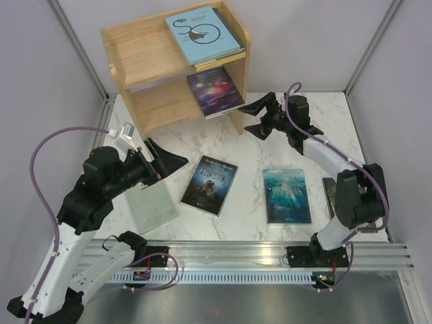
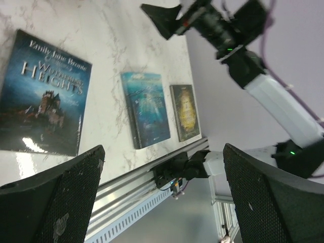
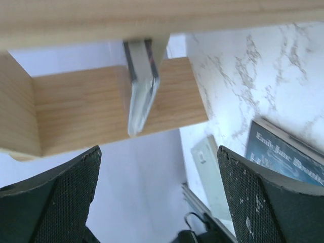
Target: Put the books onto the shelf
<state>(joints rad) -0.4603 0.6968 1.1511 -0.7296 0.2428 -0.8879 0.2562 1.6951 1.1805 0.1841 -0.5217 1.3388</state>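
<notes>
Showing the whole layout, the top external view is placing the shelf (image 1: 135, 57) at the far edge of the marbled counter (image 1: 250, 158). A light blue book (image 1: 202, 35) is lying on its top board, and a dark purple book (image 1: 214, 91) is lying on the lower tier with one corner overhanging the front edge. Bare wood is showing on the left part of both boards. Four books are lying flat on the counter: a pale grey-green book (image 1: 154, 209) partly under the left end effector (image 1: 167, 154), a dark blue book (image 1: 210, 184) near the middle, a teal book (image 1: 286, 196) to its right, and a green-gold book (image 1: 329, 192) largely hidden behind the right arm (image 1: 337, 162). The left wrist view is exposing that green-gold cover fully, just beside the teal one and near the metal rail (image 1: 256, 253) at the near edge. The right wrist view is adding the thin edge of a book projecting past a shelf board. The left end effector is standing spread wide and empty. The right end effector (image 1: 244, 119) is likewise gaping wide, gripping nothing, just in front of the shelf's right side. "Emily Jane Brontë" and "Wuthering Heights" are reading clearly on the dark blue cover. Other titles are showing too small to read.
</notes>
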